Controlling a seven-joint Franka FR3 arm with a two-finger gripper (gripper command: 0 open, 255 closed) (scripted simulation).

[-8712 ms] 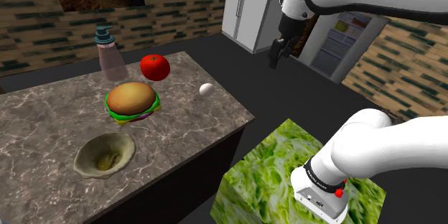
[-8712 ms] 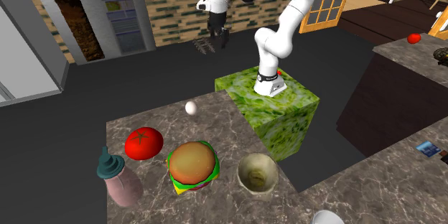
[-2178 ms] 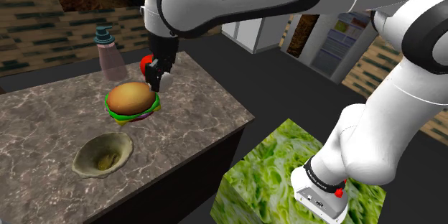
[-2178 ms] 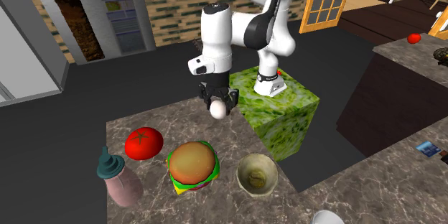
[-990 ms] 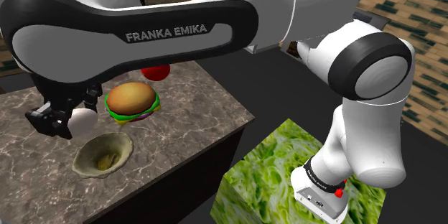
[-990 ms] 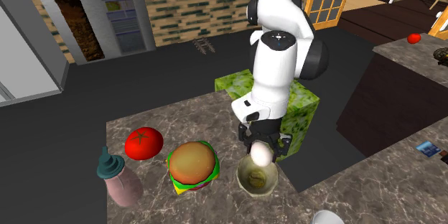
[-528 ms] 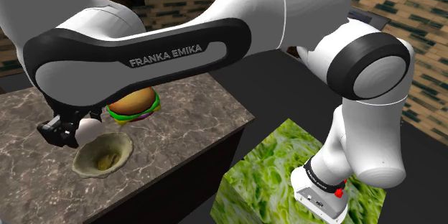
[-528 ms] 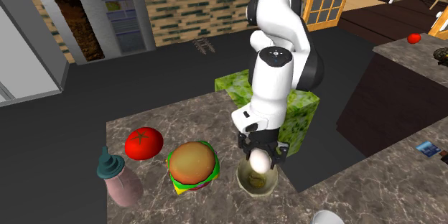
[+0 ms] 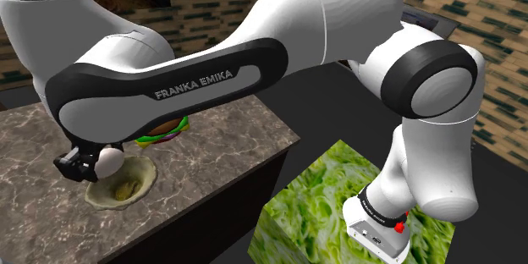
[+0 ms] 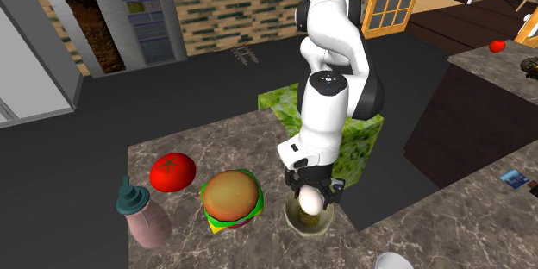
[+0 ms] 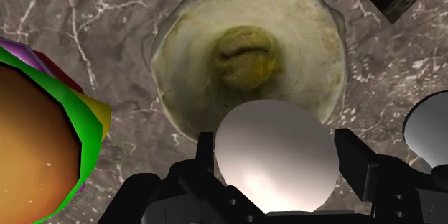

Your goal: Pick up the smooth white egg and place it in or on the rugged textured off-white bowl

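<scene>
**Hovering the egg over the bowl, release not yet made**

Clasped between the two black jaws, the smooth white egg [image 11: 276, 154] hangs just above the mouth of the rough, off-white bowl [image 11: 179, 39]. The jaws are closed only as far as the egg's sides allow, one finger on each flank. The wrist view looks past the egg into the bowl's hollow, with its yellowish lumpy bottom. The egg overlaps the rim on the jaws' side, so it seems a little off the bowl's middle. In the second exterior view the egg [image 10: 310, 199] sits directly over the bowl [image 10: 309, 222], close to it; I cannot tell whether they touch.

By my reading the carry is done and the placing step is in hand. The next move calls for a short, gentle lowering, perhaps a nudge toward the hollow's centre, and then opening the jaws so the egg settles rather than drops and rolls out.

A burger [image 11: 36, 143] stands just beside the bowl on the marbled worktop [image 11: 93, 36], close enough to need care.

The arm [image 9: 254, 59] rises from the green-patterned stand [image 9: 330, 203], arches over the worktop toward the shoulder view's left, and turns its wrist steeply downward over the bowl.
</scene>
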